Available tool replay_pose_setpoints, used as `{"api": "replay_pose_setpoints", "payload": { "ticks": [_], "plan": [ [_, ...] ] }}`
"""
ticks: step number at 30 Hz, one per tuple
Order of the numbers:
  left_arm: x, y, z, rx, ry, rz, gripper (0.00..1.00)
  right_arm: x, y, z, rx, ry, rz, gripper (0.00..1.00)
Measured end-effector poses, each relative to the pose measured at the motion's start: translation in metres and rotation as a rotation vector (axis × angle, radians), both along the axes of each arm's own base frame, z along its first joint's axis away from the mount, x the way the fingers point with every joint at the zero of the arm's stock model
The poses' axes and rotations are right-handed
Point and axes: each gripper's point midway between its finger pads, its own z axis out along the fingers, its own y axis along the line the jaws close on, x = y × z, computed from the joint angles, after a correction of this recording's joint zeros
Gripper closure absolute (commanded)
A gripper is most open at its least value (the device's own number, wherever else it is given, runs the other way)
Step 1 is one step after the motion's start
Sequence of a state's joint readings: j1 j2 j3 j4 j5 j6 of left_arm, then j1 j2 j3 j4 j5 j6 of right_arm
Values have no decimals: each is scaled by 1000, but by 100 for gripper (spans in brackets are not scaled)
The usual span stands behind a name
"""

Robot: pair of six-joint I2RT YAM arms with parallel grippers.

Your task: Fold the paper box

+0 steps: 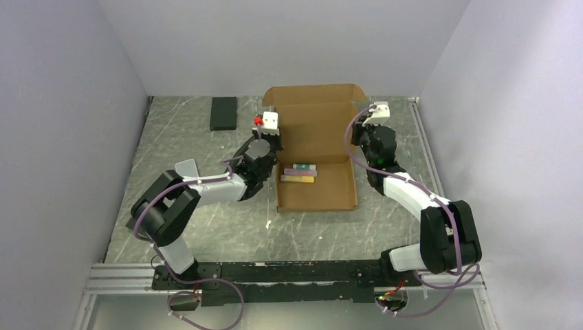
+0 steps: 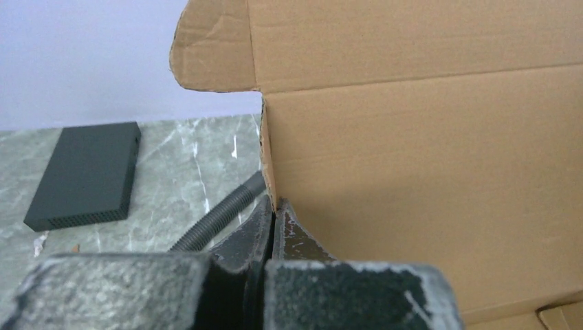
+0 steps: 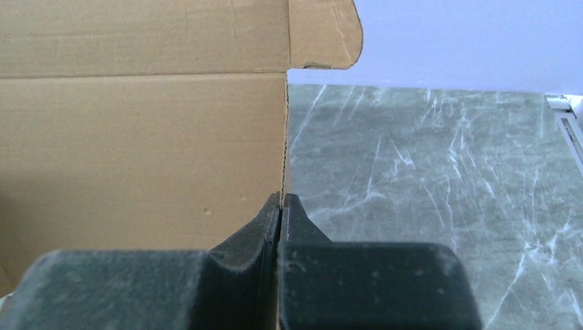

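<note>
Brown corrugated card fills about half of each wrist view. The paper box (image 1: 323, 196) lies open between the two arms, its lid (image 1: 313, 113) upright just beyond the fingertips. The left gripper (image 2: 275, 206) has its jaws together on the lid's left edge. The right gripper (image 3: 281, 199) appears to pinch the right edge the same way. Above each grip an ear flap (image 2: 213, 48) juts out sideways. Below the grippers and between them, small coloured sticks (image 1: 300, 173) lie in the tray. A black block (image 2: 86, 175) sits off to the left gripper's left. To close the lid well, I judge both arms should swing together about the rear crease, keeping level and not twisting the card. The ears should be turned inward before the lid meets the side walls.
</note>
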State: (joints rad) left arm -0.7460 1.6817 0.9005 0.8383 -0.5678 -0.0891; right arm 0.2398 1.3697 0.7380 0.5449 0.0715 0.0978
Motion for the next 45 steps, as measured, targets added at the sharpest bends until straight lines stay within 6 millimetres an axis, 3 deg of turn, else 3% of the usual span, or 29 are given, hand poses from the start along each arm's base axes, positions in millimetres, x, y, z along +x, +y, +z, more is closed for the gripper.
{"api": "replay_pose_setpoints", "payload": {
  "ticks": [11, 22, 33, 45],
  "plan": [
    [25, -3, 21, 92, -200, 117, 100, 6, 3, 42, 29, -238, 5, 100],
    [16, 0, -8, 108, -256, 92, 100, 5, 6, -7, -6, -206, 34, 100],
    [-6, 2, -11, 54, -289, 28, 100, -2, 6, -17, -4, -189, 52, 100],
    [-23, 4, -16, 56, -274, -3, 100, -25, 10, -17, 1, -135, 101, 89]
  ]
}}
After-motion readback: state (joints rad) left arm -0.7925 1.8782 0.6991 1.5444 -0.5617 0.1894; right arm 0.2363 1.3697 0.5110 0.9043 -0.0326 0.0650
